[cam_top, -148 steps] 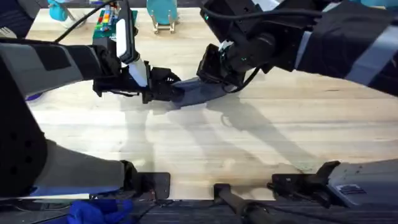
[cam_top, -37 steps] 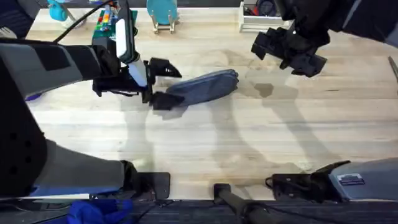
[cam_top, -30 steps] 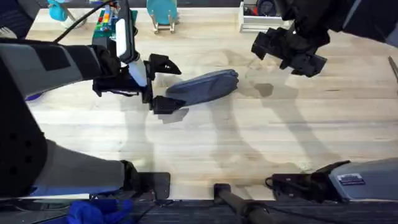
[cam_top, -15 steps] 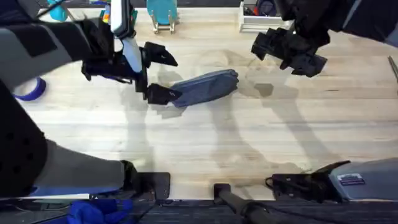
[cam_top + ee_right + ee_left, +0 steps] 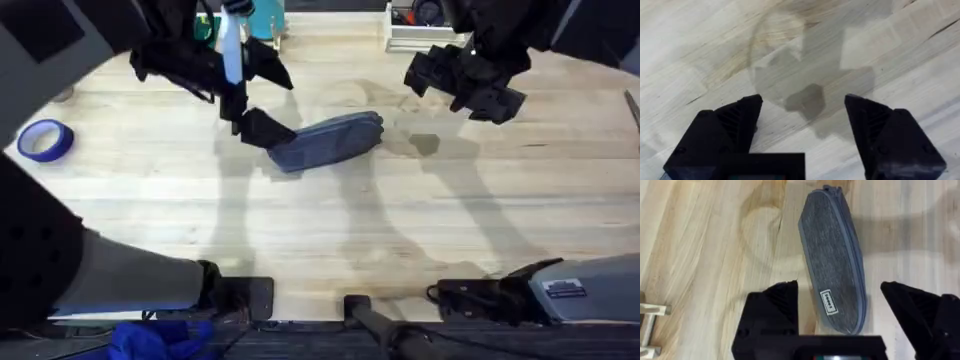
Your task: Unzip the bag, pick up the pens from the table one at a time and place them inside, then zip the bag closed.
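Currently the left gripper (image 5: pixel 840 325), fingers wide, straddles the near end of the bag (image 5: pixel 835 265) (long axis running away from it); right gripper (image 5: pixel 462 82), also wide, hovers well apart.

Blue tape roll (image 5: pixel 44 140) far left; teal stand (image 5: pixel 262 22) at back edge.

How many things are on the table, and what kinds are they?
Pouch: 1
Blue tape roll: 1
Pens lying loose on the table: 1
Total: 3, not counting the clutter along the far edge.
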{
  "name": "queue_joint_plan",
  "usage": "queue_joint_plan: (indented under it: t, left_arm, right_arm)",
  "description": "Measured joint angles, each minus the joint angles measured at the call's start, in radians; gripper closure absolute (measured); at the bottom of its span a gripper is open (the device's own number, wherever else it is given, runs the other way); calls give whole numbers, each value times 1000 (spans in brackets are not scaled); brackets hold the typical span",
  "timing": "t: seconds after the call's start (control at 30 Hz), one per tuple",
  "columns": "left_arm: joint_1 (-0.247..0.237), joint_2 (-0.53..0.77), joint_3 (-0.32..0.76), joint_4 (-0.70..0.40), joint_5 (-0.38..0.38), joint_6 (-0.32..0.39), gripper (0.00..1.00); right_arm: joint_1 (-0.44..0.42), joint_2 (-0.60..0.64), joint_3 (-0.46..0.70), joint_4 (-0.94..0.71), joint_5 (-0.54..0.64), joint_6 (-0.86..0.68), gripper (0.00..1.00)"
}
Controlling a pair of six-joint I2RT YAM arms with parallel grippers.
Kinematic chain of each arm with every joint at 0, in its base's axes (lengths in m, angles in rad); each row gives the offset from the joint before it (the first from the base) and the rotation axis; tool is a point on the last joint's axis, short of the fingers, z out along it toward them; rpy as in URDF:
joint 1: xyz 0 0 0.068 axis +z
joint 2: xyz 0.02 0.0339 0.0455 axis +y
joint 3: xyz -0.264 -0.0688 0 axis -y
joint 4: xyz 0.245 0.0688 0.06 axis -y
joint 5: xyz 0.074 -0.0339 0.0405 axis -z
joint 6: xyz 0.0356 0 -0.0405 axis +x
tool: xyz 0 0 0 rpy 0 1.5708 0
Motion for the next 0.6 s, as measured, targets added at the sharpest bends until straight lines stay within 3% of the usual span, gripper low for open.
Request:
queue_joint_plan:
  t: [0.3,0.4,0.43,0.6]
  left_arm:
    - [-80,0,137,-86,-105,-74,5]
    - [-110,0,148,-87,-143,-102,6]
    - [-141,0,148,-87,-177,-122,6]
    - [-191,0,148,-87,-208,-135,6]
  right_arm:
    - [0,0,0,0,0,0,4]
    - [0,0,0,0,0,0,4]
    - [0,0,0,0,-2,0,4]
    - [0,0,0,0,-3,-1,4]
